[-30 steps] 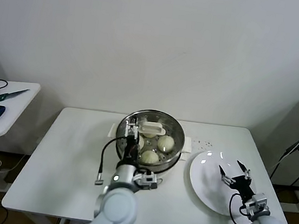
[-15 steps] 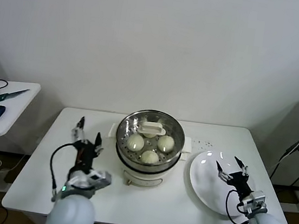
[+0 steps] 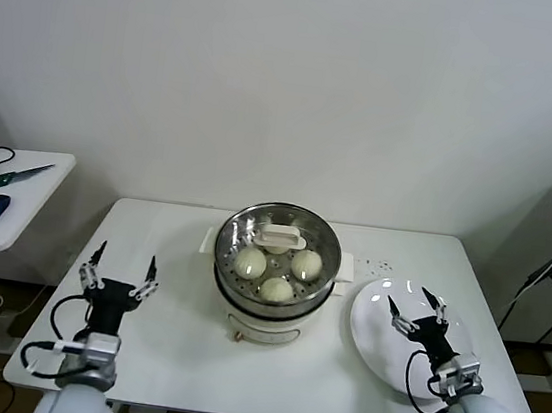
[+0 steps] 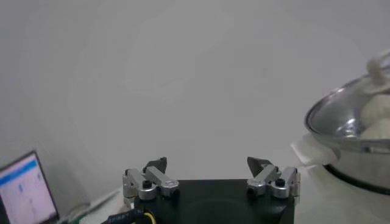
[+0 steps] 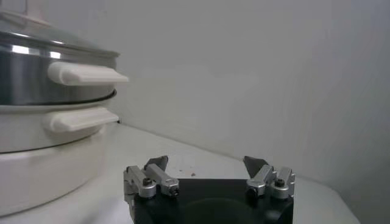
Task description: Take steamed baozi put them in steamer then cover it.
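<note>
a: both jaws are spread and hold nothing. the left gripper (image 3: 118, 279) hangs over bare table (image 3: 160, 333), well apart from the steamer (image 3: 276, 267); the right gripper (image 3: 416, 309) hovers above the white plate (image 3: 380, 345).

b: and the food?

a: three steamed baozi (image 3: 278, 267) show through the cover (image 3: 279, 237), which sits on the pot; a fourth could hide under its handle.

b: risk?

a: a careless swing by either arm could knock a side handle (image 5: 85, 73) and shift the lid, or clip the plate.

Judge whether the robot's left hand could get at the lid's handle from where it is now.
Probably yes. The left hand is open and empty over bare table left of the steamer, and nothing stands between it and the cover, whose handle sits exposed on top.
</note>
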You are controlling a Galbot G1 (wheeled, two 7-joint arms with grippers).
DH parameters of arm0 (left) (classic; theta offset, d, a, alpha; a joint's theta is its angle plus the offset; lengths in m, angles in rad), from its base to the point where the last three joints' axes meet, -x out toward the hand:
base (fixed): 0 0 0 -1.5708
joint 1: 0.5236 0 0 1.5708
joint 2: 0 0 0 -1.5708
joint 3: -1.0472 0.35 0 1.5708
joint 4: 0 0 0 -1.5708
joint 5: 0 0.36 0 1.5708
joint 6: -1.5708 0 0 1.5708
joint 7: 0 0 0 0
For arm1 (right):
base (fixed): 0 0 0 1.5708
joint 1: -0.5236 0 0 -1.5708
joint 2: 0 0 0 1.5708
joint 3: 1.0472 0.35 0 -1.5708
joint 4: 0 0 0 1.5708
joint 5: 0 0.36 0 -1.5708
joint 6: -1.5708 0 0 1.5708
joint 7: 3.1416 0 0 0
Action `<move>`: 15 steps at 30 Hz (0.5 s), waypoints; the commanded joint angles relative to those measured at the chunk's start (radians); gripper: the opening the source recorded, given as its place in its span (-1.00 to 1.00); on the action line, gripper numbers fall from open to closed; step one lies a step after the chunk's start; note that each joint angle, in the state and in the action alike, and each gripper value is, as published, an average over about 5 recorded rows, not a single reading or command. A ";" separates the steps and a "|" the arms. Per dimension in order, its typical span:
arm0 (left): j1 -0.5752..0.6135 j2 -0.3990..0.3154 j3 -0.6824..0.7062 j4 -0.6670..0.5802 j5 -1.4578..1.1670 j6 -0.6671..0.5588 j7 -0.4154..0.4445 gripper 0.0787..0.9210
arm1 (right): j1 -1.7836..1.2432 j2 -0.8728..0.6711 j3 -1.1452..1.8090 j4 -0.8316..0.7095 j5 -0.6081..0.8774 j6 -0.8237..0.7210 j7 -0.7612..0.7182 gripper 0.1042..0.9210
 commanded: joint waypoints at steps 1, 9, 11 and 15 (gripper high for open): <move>0.072 -0.061 -0.128 0.038 -0.274 -0.210 0.014 0.77 | -0.004 0.006 -0.001 0.027 0.033 -0.015 0.014 0.76; 0.080 -0.054 -0.130 0.055 -0.277 -0.230 0.047 0.77 | -0.026 0.000 0.024 0.052 0.029 -0.010 0.019 0.76; 0.082 -0.052 -0.129 0.059 -0.276 -0.234 0.051 0.77 | -0.036 0.001 0.032 0.057 0.031 -0.009 0.019 0.76; 0.081 -0.051 -0.121 0.073 -0.275 -0.240 0.059 0.77 | -0.054 0.003 0.049 0.059 0.033 -0.004 0.017 0.76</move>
